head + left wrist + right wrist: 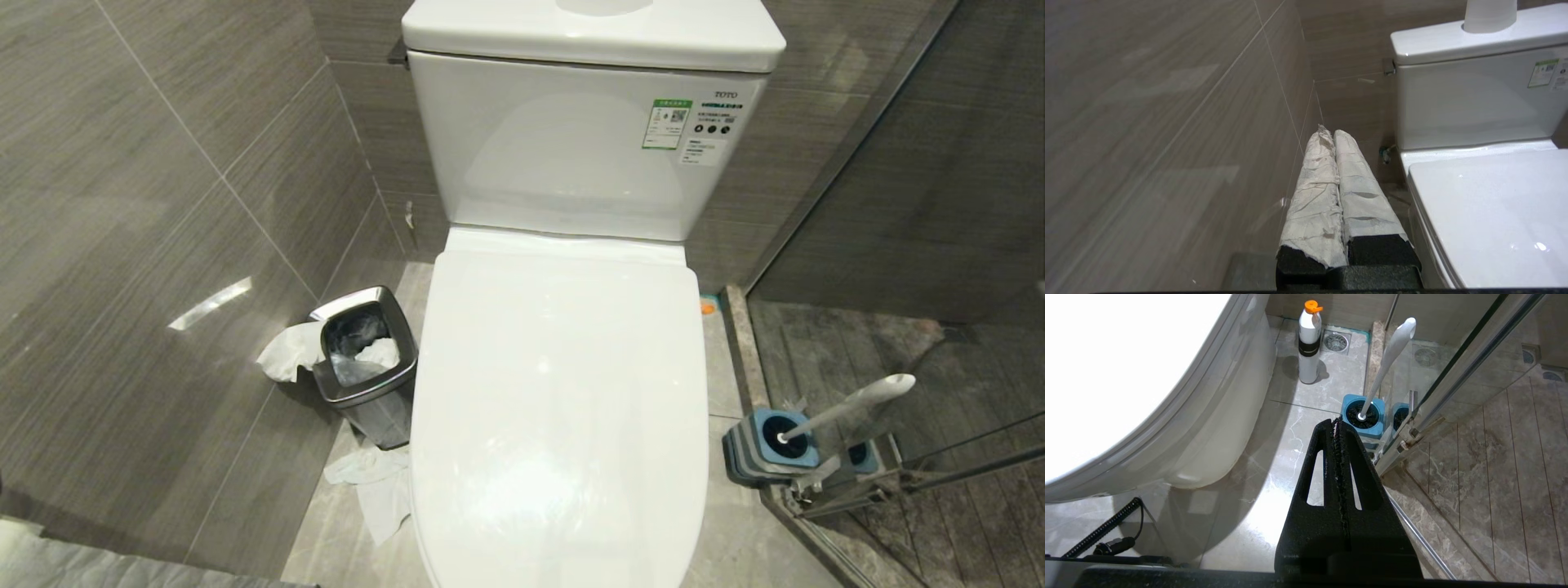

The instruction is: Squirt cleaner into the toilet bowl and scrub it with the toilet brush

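room: grey tiled bathroom, wood-grain wall tiles, marble-like floor, glass shower door (898, 163) at about 3 o'clock of the toilet.
toilet bowl: the toilet bowl (563, 408) is in the middle of my head view, its white lid down, so the basin is hidden and no cleaner is visible on the ceramic.
toilet brush: the toilet brush (849, 406) stands in its blue-and-grey holder (763, 447) on the floor at 3 o'clock of the bowl, the handle leaning toward the glass.
bottle: white bottle (1309, 343) with orange cap, on the floor near the drain, beside the base of the toilet; i think it is the cleaner, but i cannot read it.
left gripper: my left gripper (1333, 136) is clenched with nothing in it, fingers wrapped in white paper-like cover, pointing along the wall at 9 o'clock of the tank (588, 139).
right gripper: my right gripper (1336, 424) is also pressed shut and empty, hanging above the floor, near the holder.
step in hand: i judge the lid must be lifted first; i should open the left fingers, catch the lid edge from the side and raise it slowly until it rests on the tank.
risk: the lid is glossy and may slip.
writing: "toto" on the tank; a green-and-white sticker (667, 124) with a qr code, small text unreadable.
bin: steel bin (363, 359) with tissue at 9 o'clock of the bowl.
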Controlling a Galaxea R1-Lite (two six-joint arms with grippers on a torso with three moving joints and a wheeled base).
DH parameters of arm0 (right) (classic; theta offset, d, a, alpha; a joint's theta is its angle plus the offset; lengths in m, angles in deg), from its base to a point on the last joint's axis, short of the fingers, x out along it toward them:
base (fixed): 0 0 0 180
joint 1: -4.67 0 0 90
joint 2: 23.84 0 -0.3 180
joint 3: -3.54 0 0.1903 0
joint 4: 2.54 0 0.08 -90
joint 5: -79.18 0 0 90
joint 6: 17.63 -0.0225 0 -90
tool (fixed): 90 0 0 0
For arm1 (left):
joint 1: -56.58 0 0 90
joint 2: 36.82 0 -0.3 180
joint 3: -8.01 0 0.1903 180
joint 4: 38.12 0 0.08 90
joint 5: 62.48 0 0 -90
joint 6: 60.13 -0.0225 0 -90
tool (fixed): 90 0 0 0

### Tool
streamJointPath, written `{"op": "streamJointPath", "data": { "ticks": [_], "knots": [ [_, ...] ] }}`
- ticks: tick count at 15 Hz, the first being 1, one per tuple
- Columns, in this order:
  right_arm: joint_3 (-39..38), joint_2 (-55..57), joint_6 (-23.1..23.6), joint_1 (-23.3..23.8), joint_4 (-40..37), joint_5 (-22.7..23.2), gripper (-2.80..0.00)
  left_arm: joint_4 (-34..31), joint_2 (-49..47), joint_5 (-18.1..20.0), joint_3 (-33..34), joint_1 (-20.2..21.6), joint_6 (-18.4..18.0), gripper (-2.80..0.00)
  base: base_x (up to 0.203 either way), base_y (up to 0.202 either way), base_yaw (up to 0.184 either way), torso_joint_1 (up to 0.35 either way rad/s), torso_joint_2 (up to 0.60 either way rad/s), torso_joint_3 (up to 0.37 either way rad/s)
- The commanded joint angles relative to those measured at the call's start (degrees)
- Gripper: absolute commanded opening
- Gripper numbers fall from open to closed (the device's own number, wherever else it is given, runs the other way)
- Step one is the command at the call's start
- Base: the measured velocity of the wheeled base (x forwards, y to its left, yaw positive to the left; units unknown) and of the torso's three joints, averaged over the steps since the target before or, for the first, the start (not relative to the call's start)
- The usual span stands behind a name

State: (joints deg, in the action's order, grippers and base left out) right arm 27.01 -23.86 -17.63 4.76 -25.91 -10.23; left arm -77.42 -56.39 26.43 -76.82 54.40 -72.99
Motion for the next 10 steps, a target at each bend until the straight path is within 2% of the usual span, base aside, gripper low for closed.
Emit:
{"op": "streamJointPath", "data": {
  "ticks": [1, 7, 10],
  "knots": [
    [0.0, 0.0, 0.0, 0.0, 0.0, 0.0, -2.80, -1.0, 8.5, 0.4, 4.6, 2.1, 0.5, -2.80, 0.000, 0.000, 0.000, 0.000, 0.00, 0.000],
    [0.0, 0.0, 0.0, 0.0, 0.0, 0.0, -2.80, -2.5, 19.7, 1.2, 16.9, 2.3, 0.4, -2.80, 0.000, 0.000, 0.000, 0.000, 0.00, 0.000],
    [0.0, 0.0, 0.0, 0.0, 0.0, 0.0, -2.80, 3.0, 19.5, 1.4, 25.6, 2.3, 0.7, -2.80, 0.000, 0.000, 0.000, 0.000, 0.00, 0.000]
  ]
}}
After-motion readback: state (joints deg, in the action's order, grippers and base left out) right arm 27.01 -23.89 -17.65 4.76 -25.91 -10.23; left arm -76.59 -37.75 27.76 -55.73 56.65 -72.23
